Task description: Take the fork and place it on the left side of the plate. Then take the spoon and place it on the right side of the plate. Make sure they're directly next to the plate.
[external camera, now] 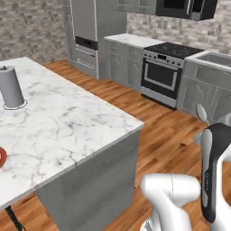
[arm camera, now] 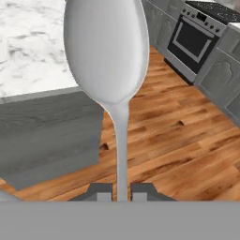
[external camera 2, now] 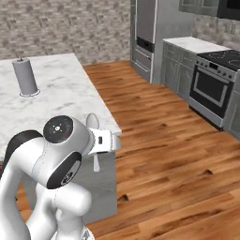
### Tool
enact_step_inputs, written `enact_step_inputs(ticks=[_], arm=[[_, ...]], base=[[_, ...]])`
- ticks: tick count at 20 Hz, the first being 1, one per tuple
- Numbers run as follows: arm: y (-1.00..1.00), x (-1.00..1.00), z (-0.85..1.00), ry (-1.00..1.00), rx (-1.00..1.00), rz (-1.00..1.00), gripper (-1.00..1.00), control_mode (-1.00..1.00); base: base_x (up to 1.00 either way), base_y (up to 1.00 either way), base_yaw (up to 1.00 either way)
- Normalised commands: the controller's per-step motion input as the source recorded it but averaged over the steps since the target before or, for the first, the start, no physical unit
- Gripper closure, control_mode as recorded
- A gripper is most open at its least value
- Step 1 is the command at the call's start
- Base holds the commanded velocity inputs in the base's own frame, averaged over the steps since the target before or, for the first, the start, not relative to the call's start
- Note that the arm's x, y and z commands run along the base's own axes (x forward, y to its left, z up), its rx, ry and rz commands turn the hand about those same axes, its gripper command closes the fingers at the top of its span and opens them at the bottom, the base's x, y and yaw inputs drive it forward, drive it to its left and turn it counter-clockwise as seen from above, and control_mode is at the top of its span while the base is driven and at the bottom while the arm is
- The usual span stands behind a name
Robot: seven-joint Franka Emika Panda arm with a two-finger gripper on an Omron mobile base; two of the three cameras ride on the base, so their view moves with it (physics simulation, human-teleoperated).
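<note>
The gripper [arm camera: 122, 191] is pinched on the thin handle of the spoon [arm camera: 107, 51], its two dark fingertips [arm camera: 99, 191] pressed against either side of the handle's middle. In the hand view the spoon stands straight up out of the gripper, handle between the tips and oval bowl far above them, its pale grey back filling the upper middle of the picture. Taking the marble island counter [external camera: 67, 122] as landmark: the spoon is held in the air off the counter's near corner, over the wood floor [external camera 2: 168, 154] rather than above the marble, and touches neither. In the right base view the spoon [external camera 2: 93, 123] sticks out from the hand just past the counter's edge, with its handle hanging below the hand. On the counter, well away from the spoon, a grey paper-towel roll [external camera: 10, 86] stands upright, and a red sliver of the plate [external camera: 2, 156] shows at the counter's left side.
</note>
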Motion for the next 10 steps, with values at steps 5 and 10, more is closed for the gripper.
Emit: enact_step_inputs(ticks=[5,10], arm=[[0.0,0.0,0.0,0.0,0.0,0.0,1.0,1.0],[0.0,0.0,0.0,0.0,0.0,0.0,1.0,1.0]], base=[[-0.91,0.99,0.23],[-0.68,1.0,0.14]])
